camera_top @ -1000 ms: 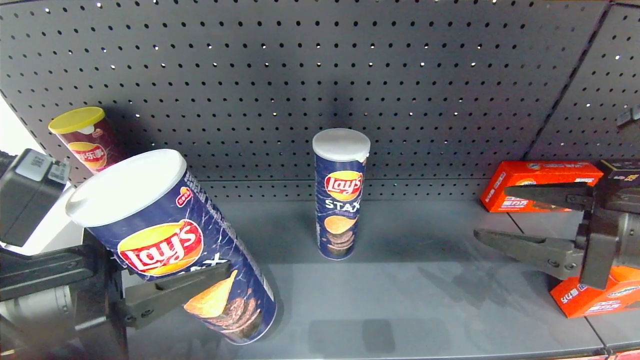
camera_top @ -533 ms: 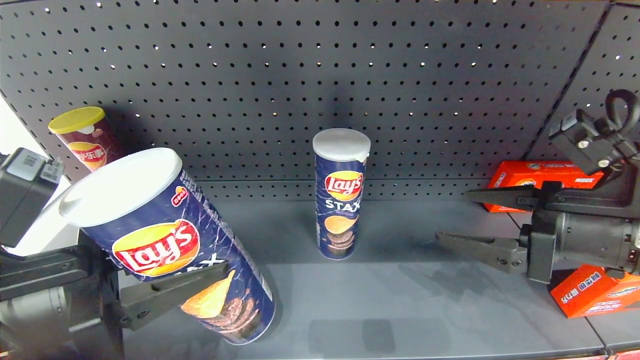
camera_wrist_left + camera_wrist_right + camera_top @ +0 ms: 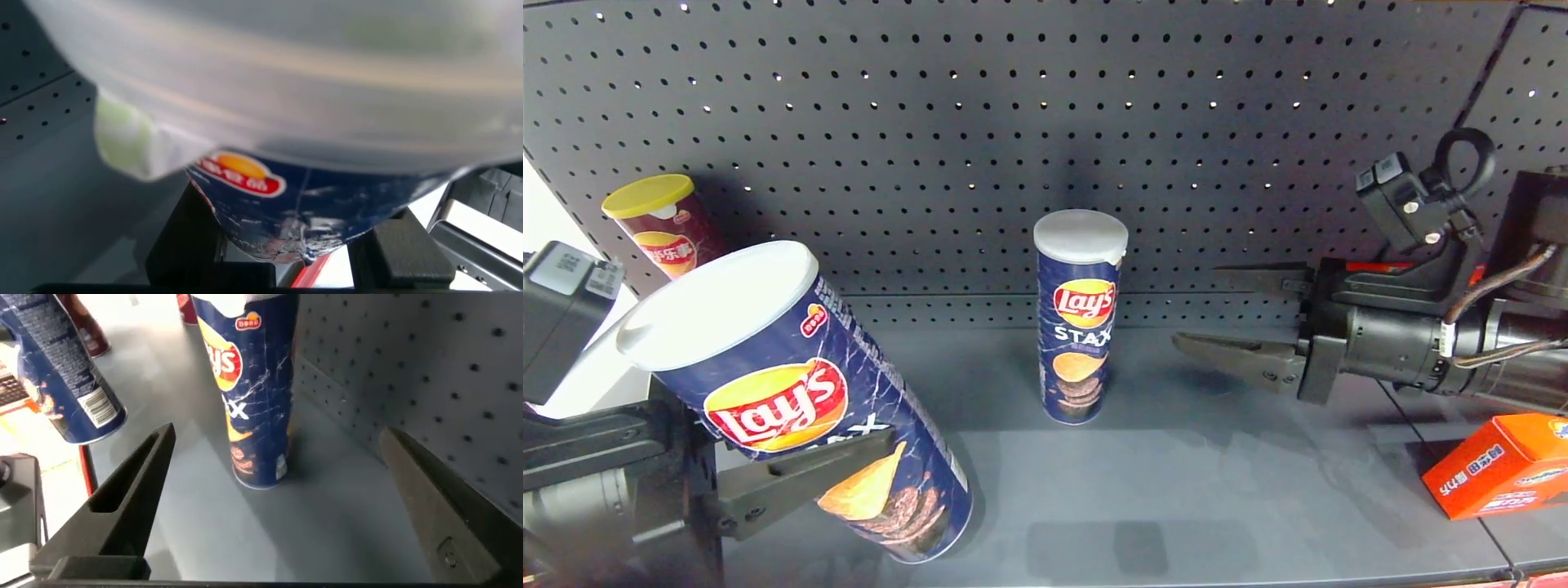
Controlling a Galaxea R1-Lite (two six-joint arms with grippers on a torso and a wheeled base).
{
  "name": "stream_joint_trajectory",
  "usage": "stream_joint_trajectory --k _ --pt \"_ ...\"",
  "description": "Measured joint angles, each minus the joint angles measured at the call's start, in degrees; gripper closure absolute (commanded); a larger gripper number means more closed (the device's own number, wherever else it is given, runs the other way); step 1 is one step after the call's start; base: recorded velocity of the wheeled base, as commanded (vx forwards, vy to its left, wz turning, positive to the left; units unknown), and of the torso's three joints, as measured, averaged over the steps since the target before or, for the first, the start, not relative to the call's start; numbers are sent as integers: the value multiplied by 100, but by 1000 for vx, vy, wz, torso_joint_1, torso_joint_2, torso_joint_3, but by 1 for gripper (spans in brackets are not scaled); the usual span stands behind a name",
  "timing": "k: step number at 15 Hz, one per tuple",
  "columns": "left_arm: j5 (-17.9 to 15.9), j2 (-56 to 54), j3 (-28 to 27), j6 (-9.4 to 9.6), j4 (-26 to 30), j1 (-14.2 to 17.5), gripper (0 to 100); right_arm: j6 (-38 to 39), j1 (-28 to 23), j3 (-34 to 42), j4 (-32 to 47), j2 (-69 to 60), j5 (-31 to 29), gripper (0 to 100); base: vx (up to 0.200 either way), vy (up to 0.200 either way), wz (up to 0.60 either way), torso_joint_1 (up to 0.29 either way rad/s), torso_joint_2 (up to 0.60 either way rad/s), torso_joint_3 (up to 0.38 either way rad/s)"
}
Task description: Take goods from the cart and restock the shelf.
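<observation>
A blue chips can (image 3: pixel 796 400) with a white lid leans tilted over the shelf's front left, and my left gripper (image 3: pixel 809 445) is shut on its body. The left wrist view has its lid and blue wall (image 3: pixel 286 204) up close between the fingers (image 3: pixel 189 237). A second blue chips can (image 3: pixel 1078 318) stands upright mid-shelf near the pegboard. My right gripper (image 3: pixel 1196 309) hangs open just right of that can, apart from it. In the right wrist view the standing can (image 3: pixel 253 400) sits ahead of the open right gripper (image 3: pixel 278 434), with the held can (image 3: pixel 65 376) farther off.
A maroon can with a yellow lid (image 3: pixel 662 224) stands at the back left. An orange box (image 3: pixel 1499 465) lies at the front right, and another orange box (image 3: pixel 1372 266) is behind the right arm. The grey shelf (image 3: pixel 1176 506) has open room between the cans and the boxes.
My right gripper has moved left along the shelf, toward the standing can, still open. The left gripper with its can stayed in place.
</observation>
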Motion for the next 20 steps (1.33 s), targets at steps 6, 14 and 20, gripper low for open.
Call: stream_joint_trajectory --k 6,14,20 --pt "2 0 44 -50 1 2 100 -144 -5 -286 -222 583 416 0 0 0 0 0 0 0" --pt "5 20 30 -79 -18 0 100 -150 52 -728 -727 1436 837 0 0 0 0 0 0 0" --pt "9 37 39 -82 -11 0 100 -155 216 -913 -986 1943 1026 0 0 0 0 0 0 0"
